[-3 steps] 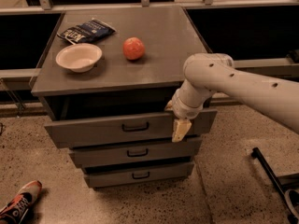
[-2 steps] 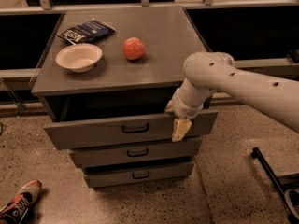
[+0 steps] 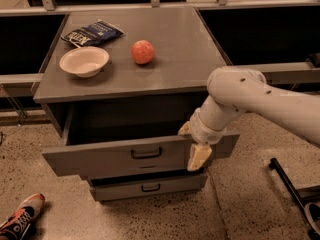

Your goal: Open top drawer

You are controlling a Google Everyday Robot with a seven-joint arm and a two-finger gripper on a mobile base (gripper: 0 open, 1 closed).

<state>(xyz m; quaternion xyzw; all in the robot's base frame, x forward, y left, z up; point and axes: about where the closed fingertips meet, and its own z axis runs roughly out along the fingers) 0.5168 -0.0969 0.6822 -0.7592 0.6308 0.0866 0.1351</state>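
The top drawer (image 3: 100, 160) is a wide grey metal front with a small black loop handle (image 3: 146, 154) at its centre. It stands pulled partway out of the grey cabinet (image 3: 180, 64), with a dark gap behind its front. My gripper (image 3: 194, 145), on a white arm coming in from the right, sits at the top edge of the drawer front, right of the handle and touching the front. A shorter grey drawer front (image 3: 150, 188) shows below it, closed. A third drawer is hidden.
On the cabinet top lie a white bowl (image 3: 84, 60), a red-orange round fruit (image 3: 143, 52) and a dark snack bag (image 3: 92, 33). A shoe (image 3: 20, 220) lies on the speckled floor at lower left. A black frame leg (image 3: 290, 189) stands at lower right. Railings run behind.
The top drawer has slid further out toward the camera, and my gripper has moved with it. The things on the cabinet top have not moved.
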